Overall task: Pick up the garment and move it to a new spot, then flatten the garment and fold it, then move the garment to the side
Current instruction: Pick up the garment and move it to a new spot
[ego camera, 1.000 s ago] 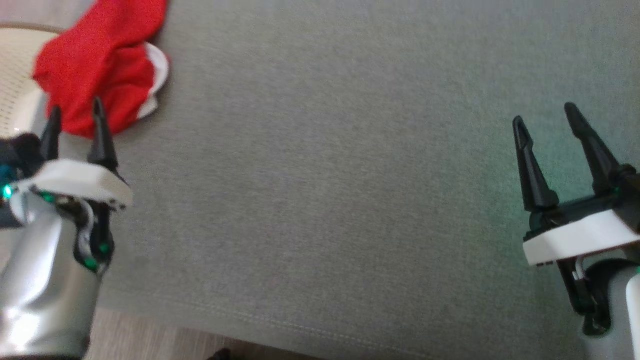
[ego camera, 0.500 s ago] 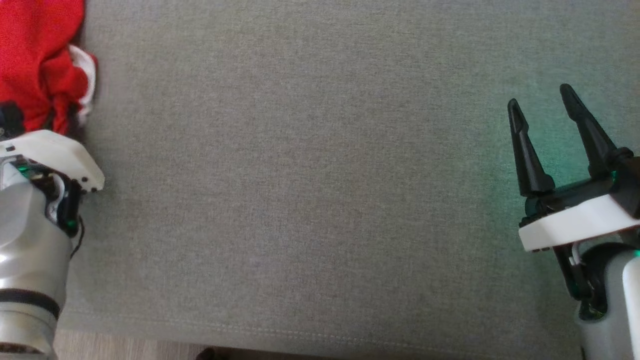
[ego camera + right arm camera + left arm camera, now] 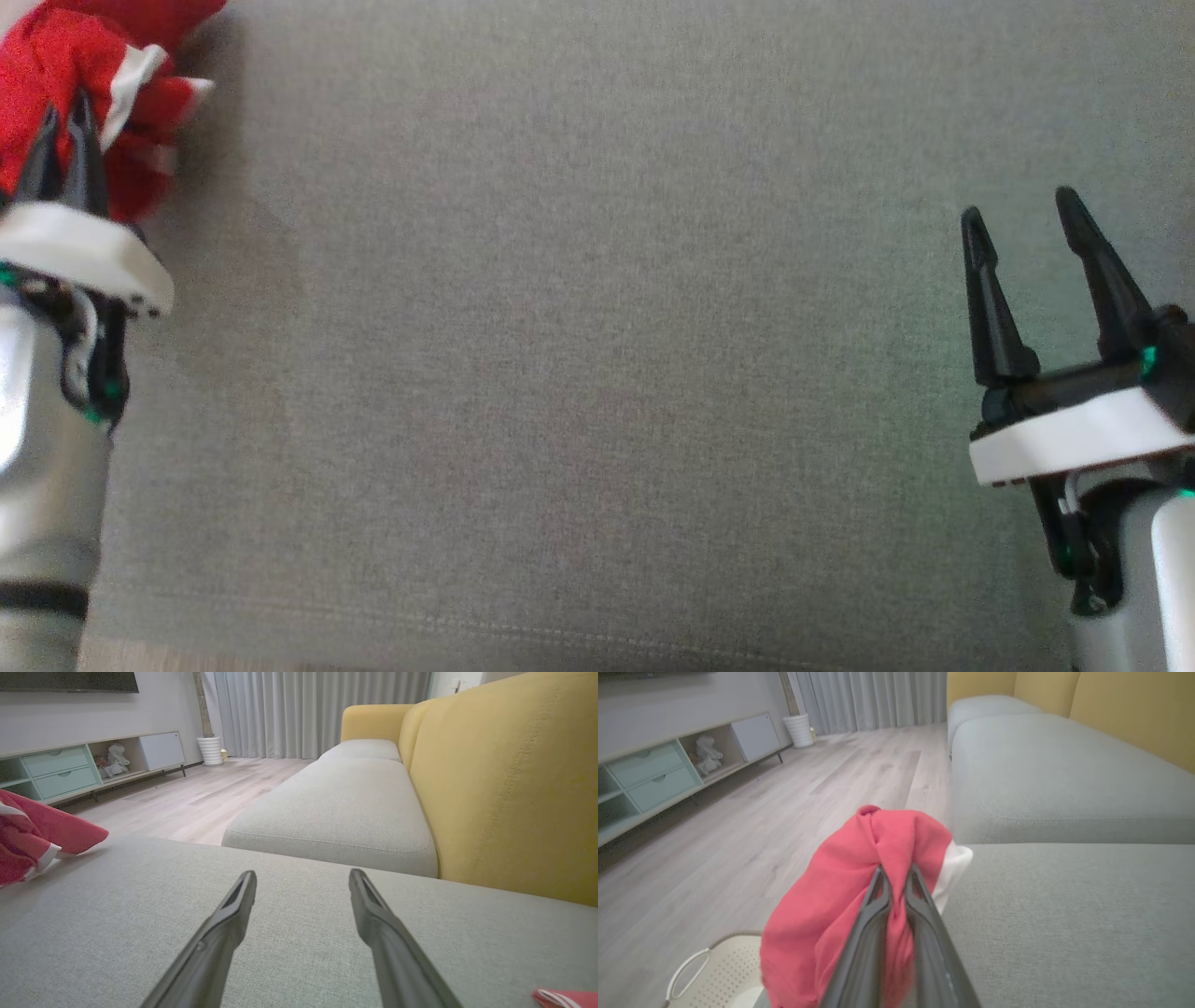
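At far left, left gripper (image 3: 65, 112) pointing forward, fingers together, clamped on the red garment (image 3: 56, 56) at the grey cushion's (image 3: 597, 373) left edge. At right, right gripper (image 3: 1019, 207) likewise forward, fingers apart. Open cushion surface between.

The left hand (image 3: 65, 107) is at the far left. Its two dark fingers are squeezed together on the red garment (image 3: 37, 56). The right hand (image 3: 1018, 203) is low on the right, with its fingers wide apart and pointing up.
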Robot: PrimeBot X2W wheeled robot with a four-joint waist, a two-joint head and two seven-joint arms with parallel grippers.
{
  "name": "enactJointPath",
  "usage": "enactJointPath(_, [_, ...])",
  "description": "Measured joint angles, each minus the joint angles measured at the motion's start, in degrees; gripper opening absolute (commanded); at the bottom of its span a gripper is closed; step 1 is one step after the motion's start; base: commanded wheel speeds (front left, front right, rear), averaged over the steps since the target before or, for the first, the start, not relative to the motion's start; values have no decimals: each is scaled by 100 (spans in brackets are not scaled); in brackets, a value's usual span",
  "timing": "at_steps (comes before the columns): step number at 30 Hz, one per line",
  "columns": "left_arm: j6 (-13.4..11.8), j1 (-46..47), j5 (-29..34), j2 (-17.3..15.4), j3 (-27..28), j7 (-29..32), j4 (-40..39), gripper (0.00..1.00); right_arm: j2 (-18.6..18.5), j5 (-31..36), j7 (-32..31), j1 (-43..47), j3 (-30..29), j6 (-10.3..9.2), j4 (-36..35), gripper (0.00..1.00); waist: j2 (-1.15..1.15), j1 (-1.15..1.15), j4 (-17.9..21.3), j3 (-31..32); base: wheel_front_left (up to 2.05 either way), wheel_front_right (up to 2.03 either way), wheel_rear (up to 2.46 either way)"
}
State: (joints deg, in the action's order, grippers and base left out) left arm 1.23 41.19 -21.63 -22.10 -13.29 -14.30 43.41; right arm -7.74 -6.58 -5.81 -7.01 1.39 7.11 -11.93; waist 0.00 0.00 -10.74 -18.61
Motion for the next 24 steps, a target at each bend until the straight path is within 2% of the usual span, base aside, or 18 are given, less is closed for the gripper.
enactJointPath(6, [-300, -1335, 304, 37, 348, -1, -1845, 0, 162, 0, 98, 269, -134, 0, 109, 100, 0, 0, -10, 534, 0, 0, 0])
enactJointPath(9, [-500, -2015, 307, 94, 597, -1, -2613, 0, 213, -2, 166, 428, -165, 0, 163, 100, 0, 0, 28, 794, 0, 0, 0])
enactJointPath(10, [-630, -2494, 326, 148, 681, -11, -3029, 0, 264, -7, 198, 546, -189, 0, 190, 100, 0, 0, 67, 952, 0, 0, 0])
enactJointPath(11, [-630, -2494, 326, 148, 681, -11, -3029, 0, 264, -7, 198, 546, -189, 0, 190, 100, 0, 0, 67, 952, 0, 0, 0])
enactJointPath(16, [-961, -3855, 354, 416, 651, -24, -3995, 0, 386, -38, 211, 955, -200, 0, 249, 100, 0, 0, 262, 1332, 0, 0, 0])
enactJointPath(24, [-1189, -4553, 408, 619, 394, 227, -4676, 0, 490, -151, 236, 1136, -204, 0, 283, 100, 0, 0, 559, 1531, 0, 0, 0])
